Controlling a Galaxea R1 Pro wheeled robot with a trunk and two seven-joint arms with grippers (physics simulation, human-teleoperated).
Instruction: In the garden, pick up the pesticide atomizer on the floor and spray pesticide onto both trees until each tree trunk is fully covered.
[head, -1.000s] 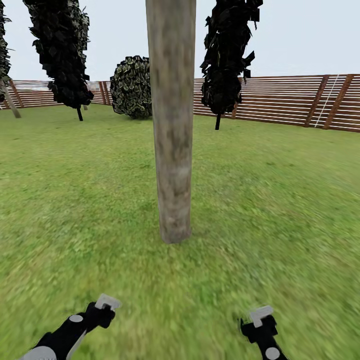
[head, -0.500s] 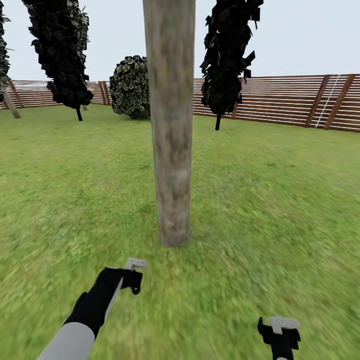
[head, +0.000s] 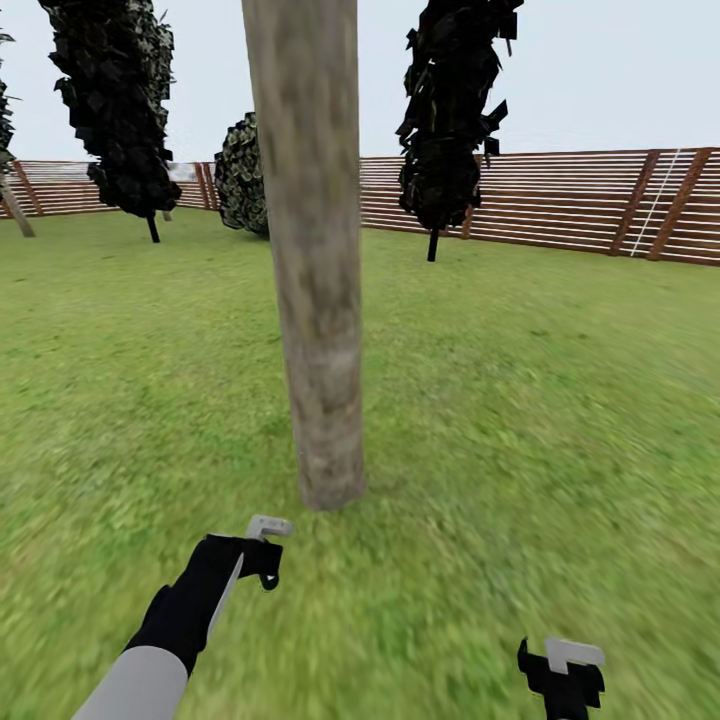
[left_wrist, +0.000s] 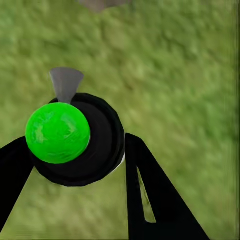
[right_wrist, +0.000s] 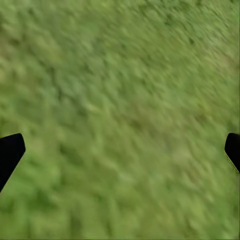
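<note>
The thick, mottled grey-brown tree trunk (head: 315, 300) rises from the grass lawn (head: 520, 400) just ahead, left of centre. My left gripper (head: 262, 555) reaches toward its base and stops a short way from it. It is shut on the pesticide atomizer (left_wrist: 102, 150), a small black bottle with a bright green round top and a grey nozzle, clamped between the black fingers (left_wrist: 150, 190). My right gripper (head: 565, 668) hangs low at the right, open, with only grass between its fingertips (right_wrist: 10, 150). No white specks are in the air.
The brown slat fence (head: 570, 200) runs along the back. Two dark narrow cypresses (head: 120, 100) (head: 450, 110) and a round bush (head: 240, 175) stand before it. A thin leaning trunk (head: 15, 205) is at the far left.
My left arm has stretched forward toward the trunk's base, and the right gripper has dropped lower in the picture. The view has shifted, so the trunk now stands further left and looks closer.
</note>
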